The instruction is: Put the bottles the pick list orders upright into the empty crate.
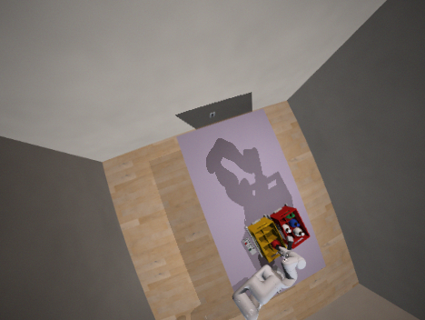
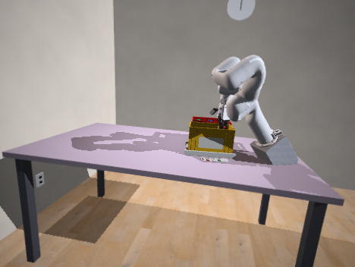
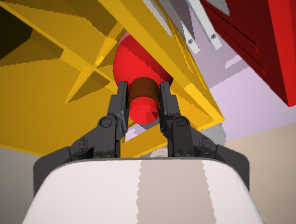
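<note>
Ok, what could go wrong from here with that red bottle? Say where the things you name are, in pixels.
1. Snag: the red bottle (image 1: 275, 245) (image 3: 134, 62) is beside a wall of the yellow crate (image 1: 271, 259) (image 2: 193, 140) (image 3: 37, 102); its body could catch on that wall on the way down.
2. Tilt: the gripper (image 1: 282, 255) (image 2: 224, 127) (image 3: 143, 92) has it only by the neck, so contact could swing the body and leave it leaning.
3. Crate shift: pushing against the wall might nudge the crate.

The floor (image 1: 136, 218) (image 2: 152, 227) looks like smooth wood. The yellow crate (image 1: 258, 227) (image 2: 193, 140) (image 3: 82, 35) looks like plastic. The red bottle (image 1: 275, 244) (image 3: 137, 65) looks smooth. The pick list (image 1: 249, 245) (image 2: 214, 159) looks like paper.
</note>
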Controlling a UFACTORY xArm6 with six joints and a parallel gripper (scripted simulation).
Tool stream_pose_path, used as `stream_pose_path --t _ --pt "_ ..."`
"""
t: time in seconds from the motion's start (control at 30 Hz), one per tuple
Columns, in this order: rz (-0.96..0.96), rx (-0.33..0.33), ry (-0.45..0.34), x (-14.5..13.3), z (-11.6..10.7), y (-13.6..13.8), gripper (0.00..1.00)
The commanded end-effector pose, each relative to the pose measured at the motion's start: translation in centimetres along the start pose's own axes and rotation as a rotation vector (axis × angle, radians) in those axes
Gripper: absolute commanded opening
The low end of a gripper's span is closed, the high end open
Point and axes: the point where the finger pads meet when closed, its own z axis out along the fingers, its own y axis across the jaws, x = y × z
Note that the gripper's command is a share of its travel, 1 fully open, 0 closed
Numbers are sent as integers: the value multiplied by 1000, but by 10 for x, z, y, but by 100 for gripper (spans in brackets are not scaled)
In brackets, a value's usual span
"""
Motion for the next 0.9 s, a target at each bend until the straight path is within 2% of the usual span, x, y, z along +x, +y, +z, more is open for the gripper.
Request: stream_pose_path --t 0.0,0.87 --pt "-1 -2 2 1 2 0 0" --pt "-1 -2 2 1 2 0 0"
